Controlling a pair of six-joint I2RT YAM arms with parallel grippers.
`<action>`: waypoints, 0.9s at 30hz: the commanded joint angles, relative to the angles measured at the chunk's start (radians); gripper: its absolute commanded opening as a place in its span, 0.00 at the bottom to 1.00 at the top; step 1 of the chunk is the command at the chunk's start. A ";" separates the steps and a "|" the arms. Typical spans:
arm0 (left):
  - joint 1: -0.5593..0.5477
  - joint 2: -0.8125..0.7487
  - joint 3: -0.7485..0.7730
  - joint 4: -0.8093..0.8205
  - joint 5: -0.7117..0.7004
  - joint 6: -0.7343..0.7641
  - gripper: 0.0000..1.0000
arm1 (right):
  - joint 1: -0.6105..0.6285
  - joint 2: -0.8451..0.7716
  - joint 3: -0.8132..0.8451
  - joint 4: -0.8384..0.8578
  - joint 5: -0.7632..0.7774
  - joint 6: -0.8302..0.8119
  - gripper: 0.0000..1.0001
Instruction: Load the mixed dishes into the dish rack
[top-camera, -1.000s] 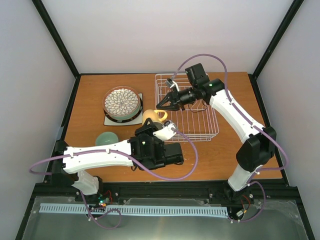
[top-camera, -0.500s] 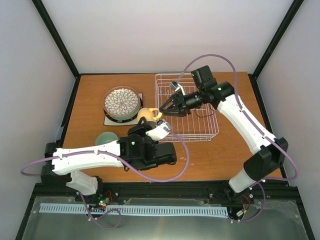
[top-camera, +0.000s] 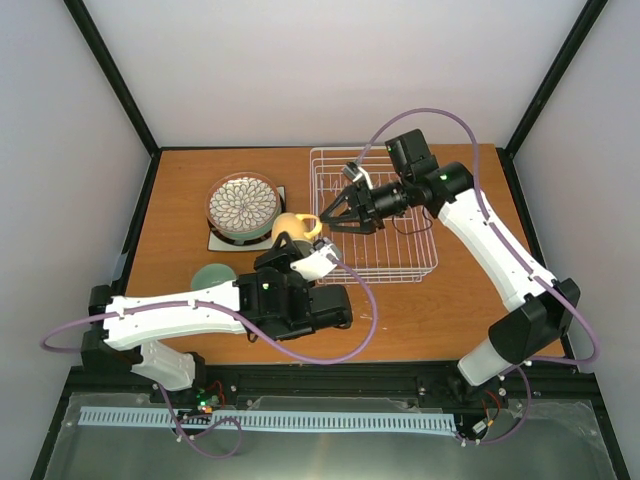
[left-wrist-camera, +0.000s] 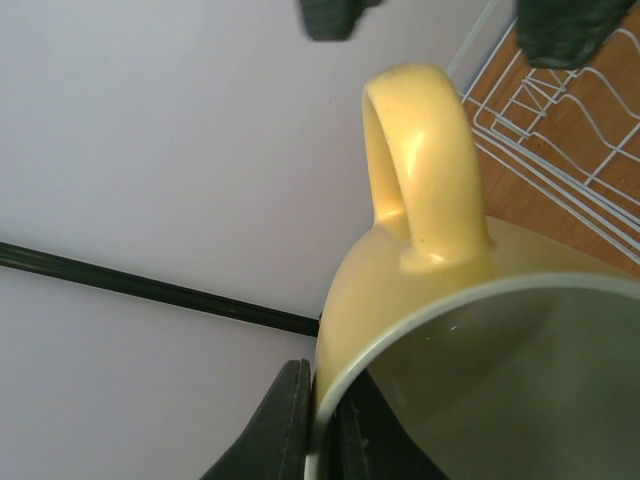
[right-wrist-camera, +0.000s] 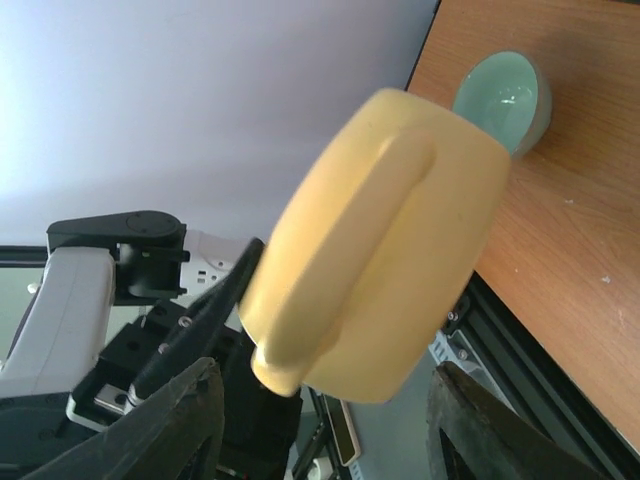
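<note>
While the left jaws pinch the rim of the yellow mug (top-camera: 297, 227), holding it above the worktop (top-camera: 180, 200) just beside the rack (top-camera: 420, 250), the right jaws face it part open and empty, seemingly for a handover.

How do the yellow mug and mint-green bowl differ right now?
The yellow mug is clamped by its rim in the left gripper, off the table; the mint-green bowl rests on the table, ungripped. The mug has a loop handle; the bowl has none. The mug hangs by the dish rack's left edge; the bowl lies farther away. Neither is in the rack.
</note>
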 joint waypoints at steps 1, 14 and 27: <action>-0.006 0.010 0.014 0.017 -0.084 0.012 0.01 | 0.004 0.032 0.065 -0.014 0.005 0.031 0.56; -0.006 0.040 0.030 0.015 -0.083 0.002 0.00 | 0.077 0.079 0.041 0.012 0.004 0.053 0.52; -0.006 0.044 0.018 0.015 -0.083 -0.002 0.01 | 0.111 0.100 0.070 -0.027 0.018 0.023 0.03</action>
